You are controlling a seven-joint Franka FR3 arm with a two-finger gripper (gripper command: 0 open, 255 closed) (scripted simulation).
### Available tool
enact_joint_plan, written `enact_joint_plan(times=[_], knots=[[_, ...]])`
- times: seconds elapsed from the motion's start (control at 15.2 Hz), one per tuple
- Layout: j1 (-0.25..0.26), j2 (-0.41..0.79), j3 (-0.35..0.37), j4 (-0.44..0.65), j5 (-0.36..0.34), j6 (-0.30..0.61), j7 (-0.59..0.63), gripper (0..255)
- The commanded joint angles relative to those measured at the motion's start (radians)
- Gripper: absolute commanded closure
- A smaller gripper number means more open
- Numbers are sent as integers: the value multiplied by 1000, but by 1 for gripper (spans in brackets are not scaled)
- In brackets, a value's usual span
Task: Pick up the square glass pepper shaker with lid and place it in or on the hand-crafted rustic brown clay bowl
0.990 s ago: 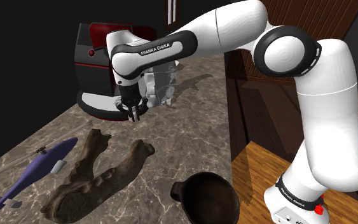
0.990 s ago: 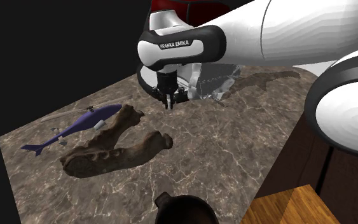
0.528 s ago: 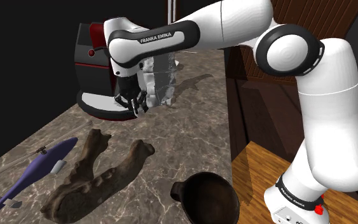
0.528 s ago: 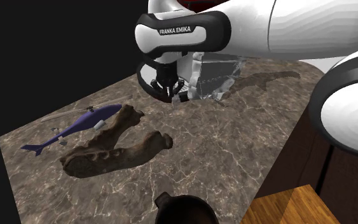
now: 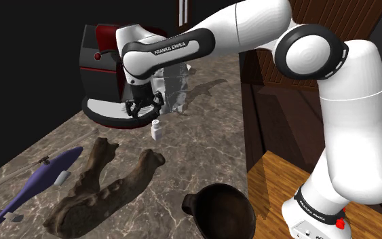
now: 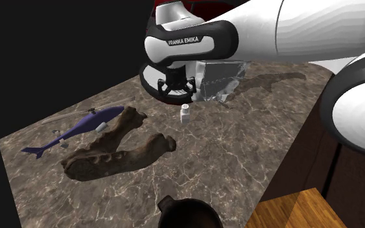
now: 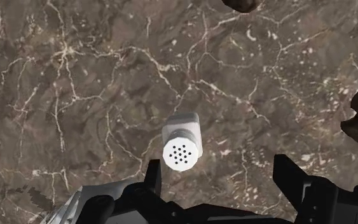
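Observation:
The pepper shaker [image 5: 156, 129] [image 6: 185, 114] is a small white square bottle with a perforated lid. It stands upright on the marble counter [image 5: 203, 136]. My gripper [image 5: 142, 106] [image 6: 174, 85] hangs open a little above it and holds nothing. In the wrist view the shaker [image 7: 182, 141] lies just ahead of the gripper [image 7: 219, 172], nearer one of its fingers [image 7: 153, 178], and touches neither. The dark brown bowl [image 5: 220, 208] [image 6: 188, 214] sits at the counter's near edge, well away from the gripper.
A long brown gnarled piece [image 5: 104, 182] [image 6: 119, 149] and a blue toy helicopter [image 5: 41, 178] [image 6: 77, 128] lie between the shaker and the near edge. A red, black and white appliance [image 5: 104, 64] and a clear crumpled object [image 5: 174, 87] [image 6: 220, 81] stand behind the gripper.
The gripper was shut low over the counter; it has risen a little and opened. The white shaker now shows standing on the counter beneath it.

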Motion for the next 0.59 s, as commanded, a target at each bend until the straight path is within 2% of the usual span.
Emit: enact_joint_plan(times=[0.0, 0.53], knots=[[-5, -4, -5, -30, -24, 34, -31, 0], [-11, 16, -8, -103, -34, 126, -24, 0]])
